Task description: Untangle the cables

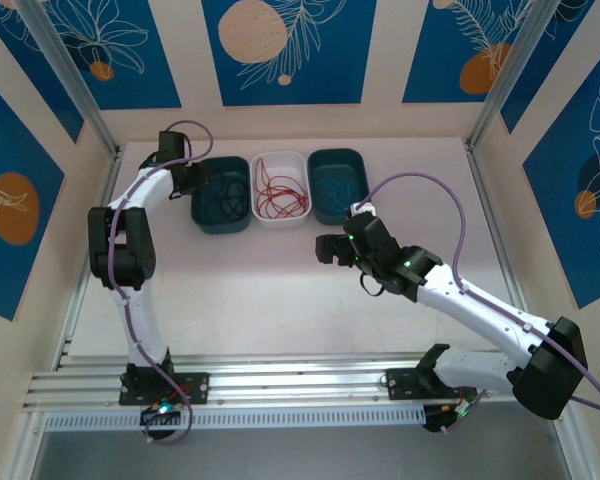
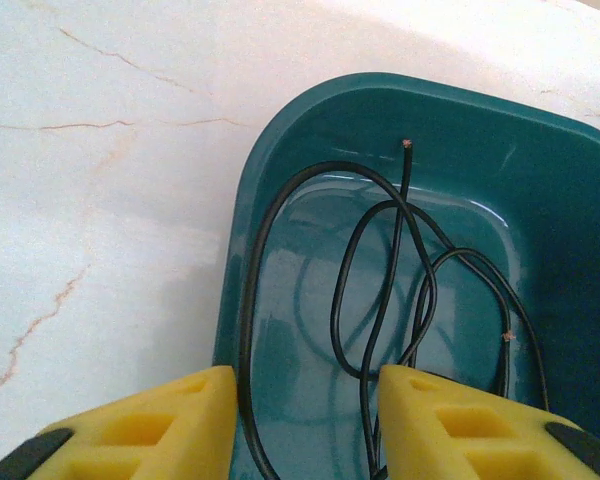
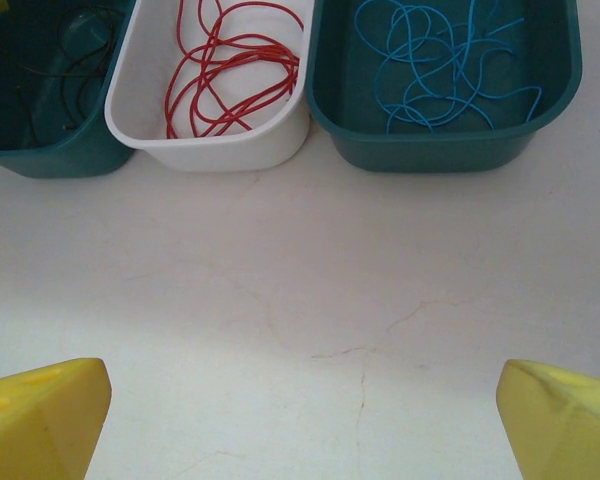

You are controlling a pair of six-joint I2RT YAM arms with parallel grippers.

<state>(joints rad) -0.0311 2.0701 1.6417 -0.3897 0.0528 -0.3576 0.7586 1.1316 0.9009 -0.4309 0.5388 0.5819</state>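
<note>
Black cables lie in loose loops inside the left teal bin. My left gripper hangs open over that bin's back left part, and black strands run between its yellow fingers without being pinched. Red cables sit in the white bin, and blue cables in the right teal bin. My right gripper is open above bare table in front of the bins, with nothing between its fingers. From above, the left gripper is at the left bin and the right gripper is mid-table.
The three bins stand side by side at the back of the pale marbled table. Metal frame posts and patterned walls enclose the table. A rail runs along the near edge by the arm bases.
</note>
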